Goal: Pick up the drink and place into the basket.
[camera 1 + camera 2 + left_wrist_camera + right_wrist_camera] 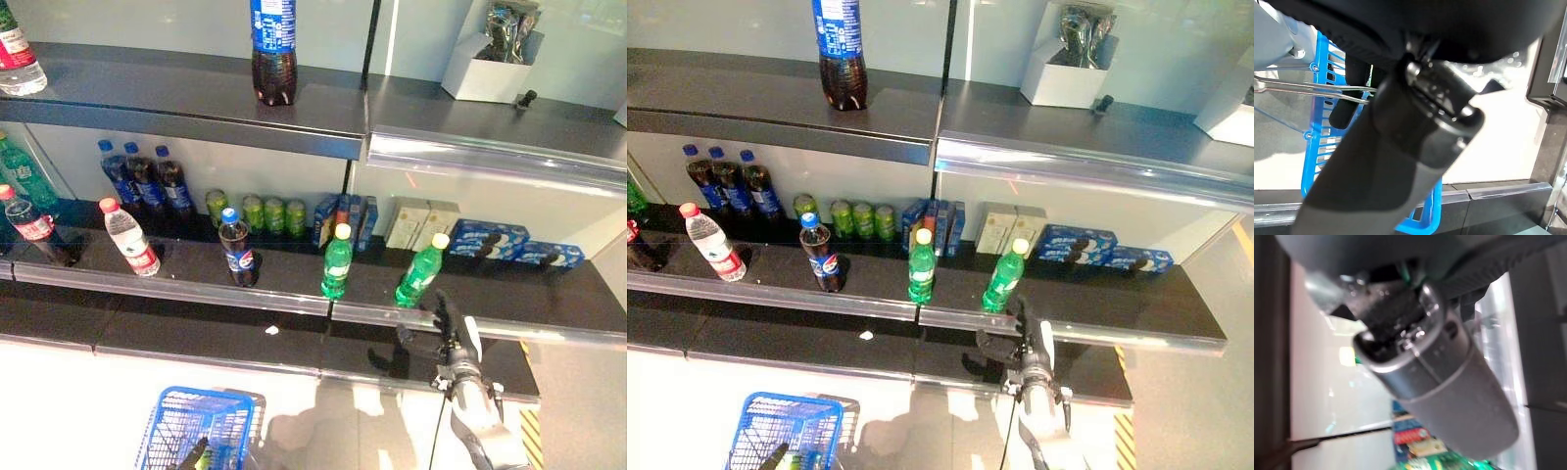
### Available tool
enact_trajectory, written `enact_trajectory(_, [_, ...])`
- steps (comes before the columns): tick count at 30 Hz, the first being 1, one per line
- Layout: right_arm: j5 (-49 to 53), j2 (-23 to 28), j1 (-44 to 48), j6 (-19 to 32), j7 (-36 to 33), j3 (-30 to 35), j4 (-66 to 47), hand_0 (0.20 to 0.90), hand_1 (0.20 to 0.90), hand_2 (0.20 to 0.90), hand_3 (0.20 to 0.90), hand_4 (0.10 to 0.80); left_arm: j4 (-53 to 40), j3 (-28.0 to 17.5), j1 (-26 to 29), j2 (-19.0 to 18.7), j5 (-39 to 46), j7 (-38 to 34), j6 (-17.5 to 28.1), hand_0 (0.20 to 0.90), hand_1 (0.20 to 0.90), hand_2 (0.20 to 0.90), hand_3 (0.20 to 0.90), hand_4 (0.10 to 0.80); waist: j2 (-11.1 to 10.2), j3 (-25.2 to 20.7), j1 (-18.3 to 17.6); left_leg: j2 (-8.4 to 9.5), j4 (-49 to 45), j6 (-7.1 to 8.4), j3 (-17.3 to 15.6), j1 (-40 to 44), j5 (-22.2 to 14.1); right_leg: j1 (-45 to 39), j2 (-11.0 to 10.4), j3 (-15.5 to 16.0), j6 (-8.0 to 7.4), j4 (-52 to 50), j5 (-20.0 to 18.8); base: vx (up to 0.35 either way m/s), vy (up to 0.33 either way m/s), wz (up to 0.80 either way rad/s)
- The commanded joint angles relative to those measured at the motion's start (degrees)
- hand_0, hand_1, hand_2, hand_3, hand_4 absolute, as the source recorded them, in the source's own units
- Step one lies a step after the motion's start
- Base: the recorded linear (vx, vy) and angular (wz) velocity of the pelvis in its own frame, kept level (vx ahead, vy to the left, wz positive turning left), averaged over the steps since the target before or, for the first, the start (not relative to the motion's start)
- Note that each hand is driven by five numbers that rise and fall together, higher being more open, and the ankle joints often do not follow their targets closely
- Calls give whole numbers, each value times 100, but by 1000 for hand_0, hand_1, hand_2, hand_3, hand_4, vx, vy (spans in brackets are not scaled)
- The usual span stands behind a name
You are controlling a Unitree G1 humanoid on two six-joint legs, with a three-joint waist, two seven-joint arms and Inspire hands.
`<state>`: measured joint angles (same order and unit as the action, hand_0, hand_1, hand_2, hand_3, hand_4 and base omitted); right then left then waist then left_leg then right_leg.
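Two green soda bottles with yellow caps stand on the middle shelf, one [337, 262] upright and one [419, 271] leaning just left of my right hand [449, 333]. That hand is open, its fingers pointing up at the shelf's front rail, a little below and right of the leaning bottle and not touching it. The blue wire basket [211, 394] hangs at the bottom left. My left hand [192, 454] is shut on its metal handle [1303, 88], with the fingers [1354, 73] curled round the wire.
A cola bottle [237, 249], a water bottle [129, 238], green cans [265, 212] and blue boxes [490, 238] share the middle shelf. A large cola bottle [273, 49] and a white box [487, 70] stand on the top shelf. A lower dark ledge [196, 338] juts out below.
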<state>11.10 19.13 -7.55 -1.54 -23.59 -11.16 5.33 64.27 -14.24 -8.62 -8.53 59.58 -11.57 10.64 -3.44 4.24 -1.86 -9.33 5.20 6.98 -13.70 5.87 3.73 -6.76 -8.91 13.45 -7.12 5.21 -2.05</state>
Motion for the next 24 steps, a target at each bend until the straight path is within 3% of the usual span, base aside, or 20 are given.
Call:
enact_trajectory(1, [-385, 484, 363, 774, -409, 536, -1124, 900, 900, 900, 900, 800, 168, 127, -34, 160, -234, 161, 248, 300, 300, 300, 200, 100, 185, -46, 62, -460, -20, 60, 245, -9, -106, 167, -568, -35, -301, -27, -282, 56, 3, 0])
enact_trajectory(10, [-204, 539, 615, 1051, -578, 602, -1552, 900, 900, 900, 900, 800, 43, 200, -103, 211, -299, 90, 229, 300, 300, 300, 200, 100, 219, 40, 136, -410, -192, -1, 329, 12, -140, 199, -494, -134, -167, -320, -87, 76, -3, 0])
enact_trajectory(17, [-280, 626, 1394, 1376, -1326, 492, -1170, 900, 900, 900, 900, 800, -271, 666, 244, 172, -135, -17, 211, 300, 300, 300, 200, 100, 347, 590, 276, -283, -1318, 7, 857, -983, -317, 1035, -479, -135, 100, -1535, 392, -81, 2, 1])
enact_trajectory(24, [-336, 621, 1727, 1623, -1702, 645, -994, 900, 900, 900, 900, 800, -614, 881, 328, 190, 6, -89, 210, 300, 300, 300, 200, 100, 417, 1050, 261, -176, -1802, -33, 961, -1465, -414, 1509, -528, -217, 184, -2040, 509, -78, 5, 7])
